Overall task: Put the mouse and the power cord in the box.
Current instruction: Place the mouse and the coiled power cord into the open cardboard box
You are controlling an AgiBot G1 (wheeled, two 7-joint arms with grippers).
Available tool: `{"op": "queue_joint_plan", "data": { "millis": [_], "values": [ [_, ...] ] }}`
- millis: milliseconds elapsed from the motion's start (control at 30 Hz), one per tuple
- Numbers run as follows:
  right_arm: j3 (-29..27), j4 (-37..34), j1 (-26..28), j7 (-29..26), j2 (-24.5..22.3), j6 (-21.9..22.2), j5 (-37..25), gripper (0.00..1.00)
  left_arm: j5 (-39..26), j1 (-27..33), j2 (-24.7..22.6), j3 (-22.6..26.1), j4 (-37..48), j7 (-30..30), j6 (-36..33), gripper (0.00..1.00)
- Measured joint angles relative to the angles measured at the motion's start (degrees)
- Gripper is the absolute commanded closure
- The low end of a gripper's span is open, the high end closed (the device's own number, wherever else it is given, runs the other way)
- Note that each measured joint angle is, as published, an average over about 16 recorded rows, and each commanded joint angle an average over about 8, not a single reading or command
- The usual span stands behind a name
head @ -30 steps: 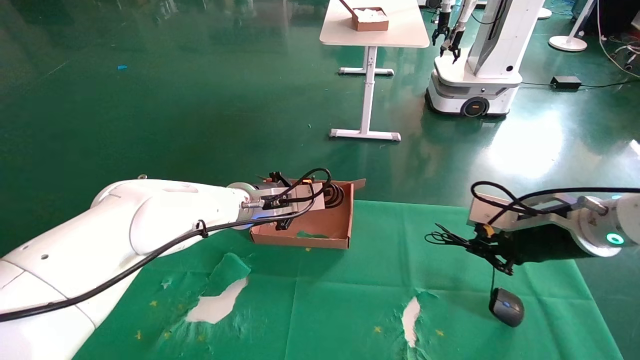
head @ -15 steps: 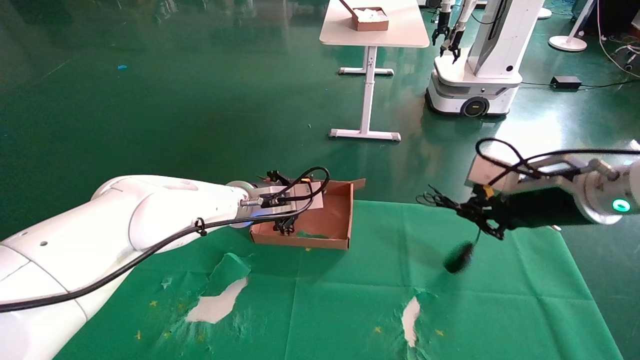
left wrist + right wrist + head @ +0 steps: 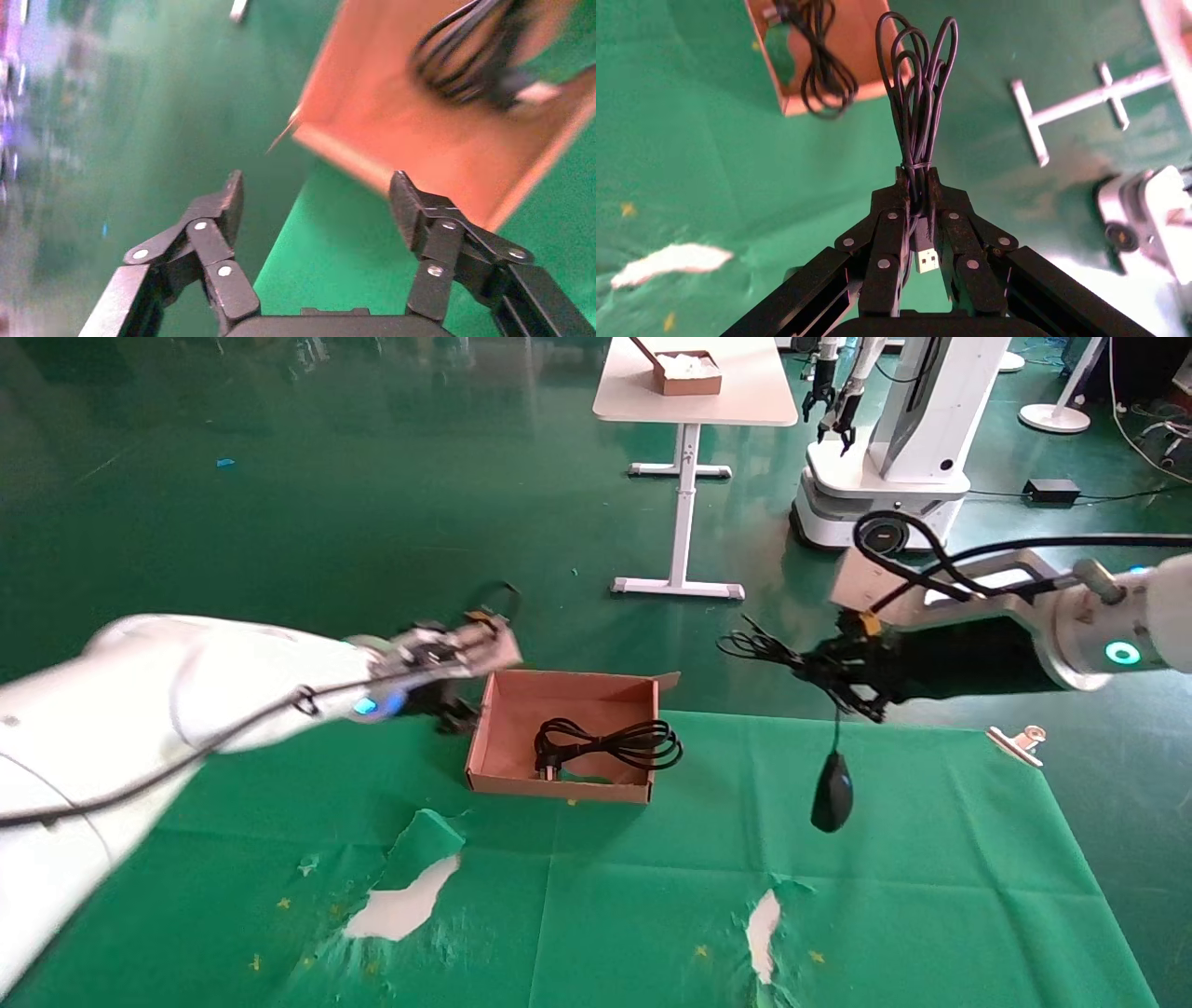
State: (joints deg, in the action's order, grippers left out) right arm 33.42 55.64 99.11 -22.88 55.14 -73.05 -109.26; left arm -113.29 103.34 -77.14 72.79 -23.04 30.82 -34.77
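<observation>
The brown cardboard box (image 3: 559, 786) stands at the far edge of the green cloth. The coiled black power cord (image 3: 605, 744) lies inside it, one loop draped over the right wall. My left gripper (image 3: 454, 713) hovers open just left of the box, holding nothing; the left wrist view shows its jaws (image 3: 316, 203) wide apart beside the box (image 3: 422, 133). My right gripper (image 3: 843, 684) is in the air to the right of the box, shut on the bundled thin cable (image 3: 919, 84). The dark mouse (image 3: 832, 791) dangles below it, above the cloth. A USB plug (image 3: 926, 258) shows between the fingers.
The cloth has torn white patches (image 3: 405, 905) near the front. A metal clip (image 3: 1017, 742) sits at its far right edge. A white table (image 3: 694, 384) and another robot (image 3: 885, 477) stand far off on the green floor.
My left gripper has drawn back out of the box to its left, leaving the power cord inside. My right gripper has risen and moved left, lifting the mouse off the cloth by its cable.
</observation>
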Motion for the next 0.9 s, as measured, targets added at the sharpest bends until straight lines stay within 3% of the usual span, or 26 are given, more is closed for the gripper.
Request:
{"op": "queue_joint_plan", "data": {
  "millis": [267,533,733,900],
  "values": [
    [0.34,-7.27,2.45,6.73,7.87,4.10,1.37,1.00,-2.84,2.77,0.78,1.60,8.66,3.70,0.23,0.00],
    [2.24,-18.56,4.55,16.45,18.21,10.51,3.44,1.00,-5.45,3.06,0.78,3.13,11.33,6.02,0.28,0.00],
    [6.54,-23.13,4.39,21.70,22.73,14.43,7.83,1.00,-6.10,3.02,0.86,3.57,10.73,7.23,0.11,0.00],
    [12.89,-23.62,3.28,22.62,23.65,17.69,11.24,1.00,-6.47,2.99,0.99,3.83,10.23,7.95,-0.02,0.00]
  ]
}}
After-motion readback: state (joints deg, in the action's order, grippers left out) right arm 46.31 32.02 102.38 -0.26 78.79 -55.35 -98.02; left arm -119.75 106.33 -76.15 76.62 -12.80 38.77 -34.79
